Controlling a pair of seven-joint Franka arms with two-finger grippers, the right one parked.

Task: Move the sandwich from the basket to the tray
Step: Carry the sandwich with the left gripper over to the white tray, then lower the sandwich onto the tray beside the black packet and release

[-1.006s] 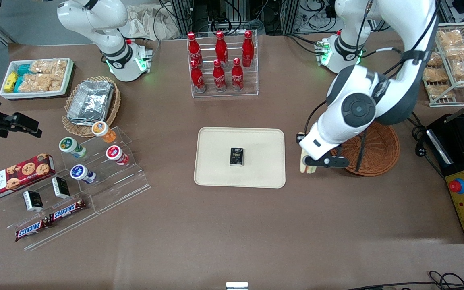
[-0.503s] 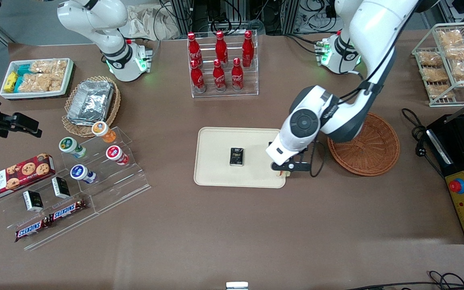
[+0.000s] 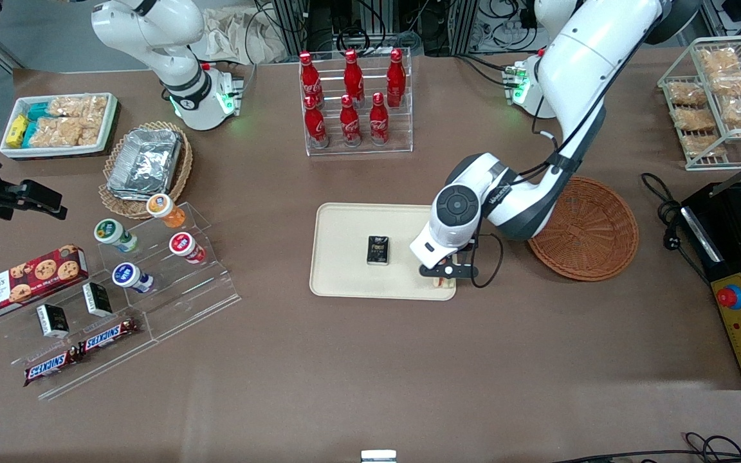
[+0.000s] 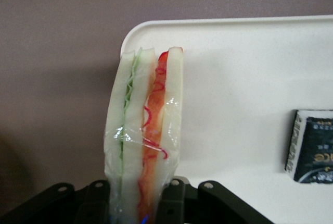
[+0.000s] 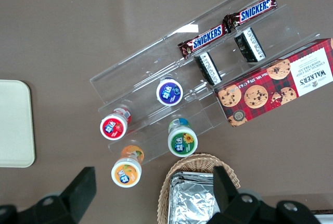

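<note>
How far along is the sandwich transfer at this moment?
Done: the sandwich is out of the basket, which shows nothing inside. In hand: the gripper is shut on the sandwich, holding it over the tray corner nearest the basket, beside a small black packet. Left: lowering it, opening the fingers and withdrawing.

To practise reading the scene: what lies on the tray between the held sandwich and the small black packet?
Nothing: in the left wrist view the tray is bare between the sandwich, clamped in the gripper, and the black packet.
</note>
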